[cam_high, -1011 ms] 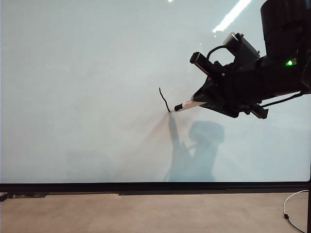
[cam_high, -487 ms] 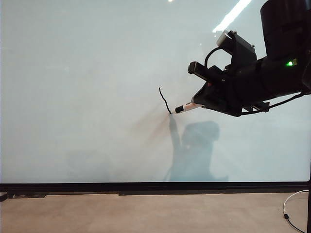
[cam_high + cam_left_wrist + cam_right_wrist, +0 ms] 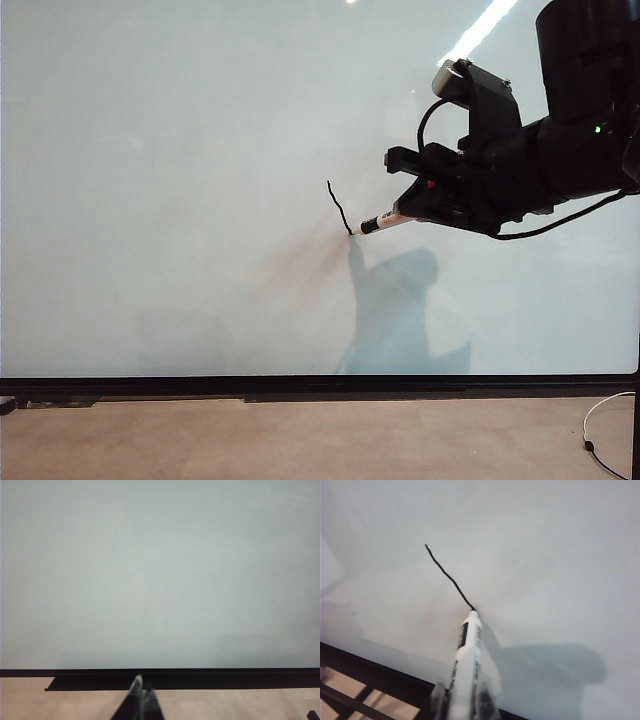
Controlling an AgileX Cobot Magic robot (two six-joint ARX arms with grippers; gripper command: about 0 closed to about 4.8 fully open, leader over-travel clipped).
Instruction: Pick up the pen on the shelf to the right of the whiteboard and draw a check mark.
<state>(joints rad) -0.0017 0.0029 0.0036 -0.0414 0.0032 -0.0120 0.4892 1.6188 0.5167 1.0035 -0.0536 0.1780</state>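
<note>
The whiteboard (image 3: pixel 180 200) fills nearly the whole exterior view, glossy white, with a thin black frame edge along its bottom and a strip of tan floor (image 3: pixel 300 440) below it. On the left nothing of the left arm shows in that view. The left wrist view shows the left end effector (image 3: pixel 141 692) low in front of the board (image 3: pixel 160 570), its two fingertips pressed together with nothing between them, pointing toward the black frame edge and well short of the white surface.

Near the middle of the board stands a thin, slightly wobbly black stroke (image 3: pixel 338 206), running down and to the right; only this one short stroke of the check mark is drawn. At its lower end the black tip of the pen (image 3: pixel 383 221) touches the board. The pen slants up to the right, its white barrel running back into the right end effector (image 3: pixel 412 212), which is clamped on the barrel. The right wrist view shows the same: the pen (image 3: pixel 466 670) gripped between translucent fingertips (image 3: pixel 438 696), its tip meeting the end of the stroke (image 3: pixel 447 575). The dark right arm reaches in from the upper right of the exterior view, a green light on its body. The arm's grey shadow (image 3: pixel 395 310) falls on the board below the pen. At the far right, a white cable (image 3: pixel 600 420) lies on the floor.
</note>
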